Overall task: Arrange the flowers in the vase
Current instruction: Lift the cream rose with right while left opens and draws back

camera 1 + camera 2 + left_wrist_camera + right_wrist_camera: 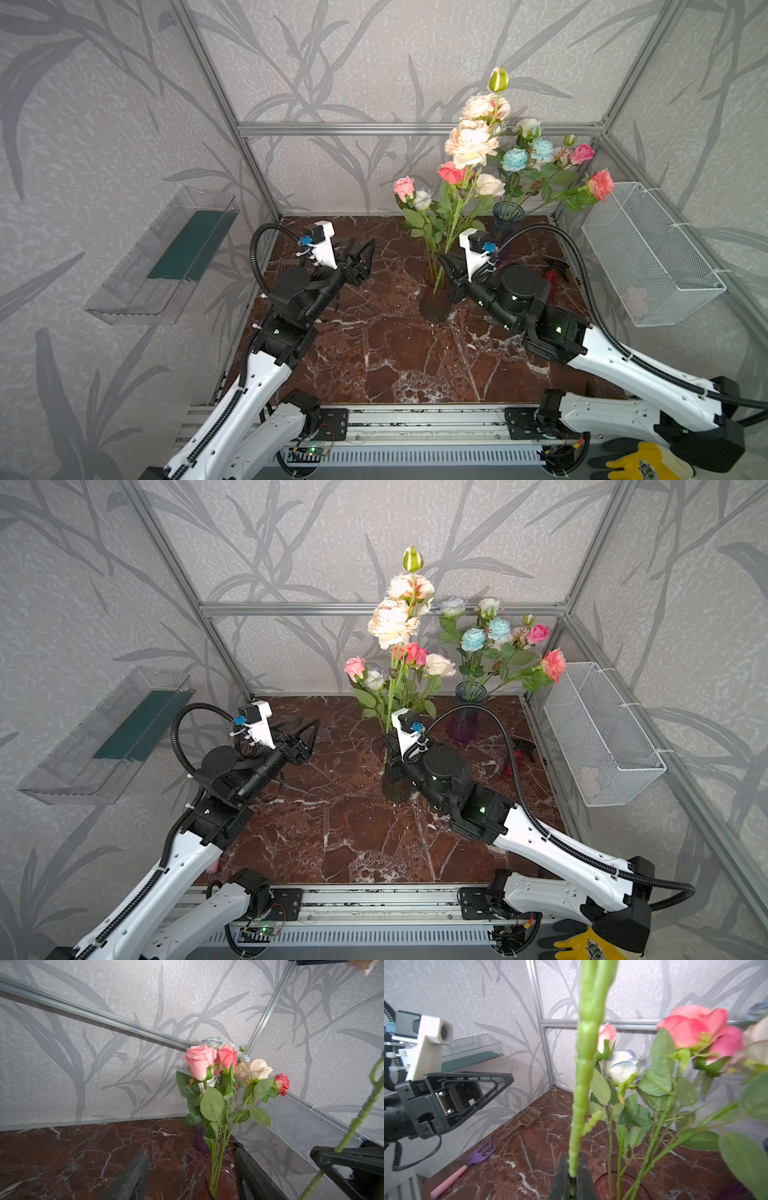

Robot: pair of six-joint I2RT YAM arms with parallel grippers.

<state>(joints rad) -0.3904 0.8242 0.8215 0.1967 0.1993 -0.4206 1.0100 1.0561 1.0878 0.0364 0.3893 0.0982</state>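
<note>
Pinching flower stem (pixel 583 1084) in right end effector (pixel 574 1165), beside vase (pixel 434 307)

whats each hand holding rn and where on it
The right hand is shut on the tall peach flower, low on its bare stem. The left hand is open, holding nothing.

This is a robot test booth in a lab, not a real home. Two robot arms (pixel 253 374) sit on a metal rail (pixel 415 420) at the front of a small table (pixel 395 357) with a stone look. Grey metal bars (pixel 415 129) make a box around it. Leaf wallpaper (pixel 332 62) and flowers (pixel 471 143) dress it up like a room. A little circuit board (pixel 309 451) with wires shows below.
</note>
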